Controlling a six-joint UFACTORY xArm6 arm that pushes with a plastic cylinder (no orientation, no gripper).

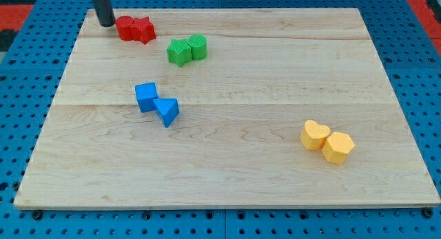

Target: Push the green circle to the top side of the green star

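Note:
The green circle (198, 46) sits near the view's top, touching the green star (179, 52) on the star's upper right. My tip (106, 23) is at the board's top left corner, just left of two red blocks (135, 29). It is well left of both green blocks and touches neither.
A blue cube (146, 97) and a blue triangle (167, 111) touch at the left of centre. A yellow heart (315, 135) and a yellow hexagon (337, 147) touch at the lower right. The wooden board (275, 80) lies on a blue pegboard.

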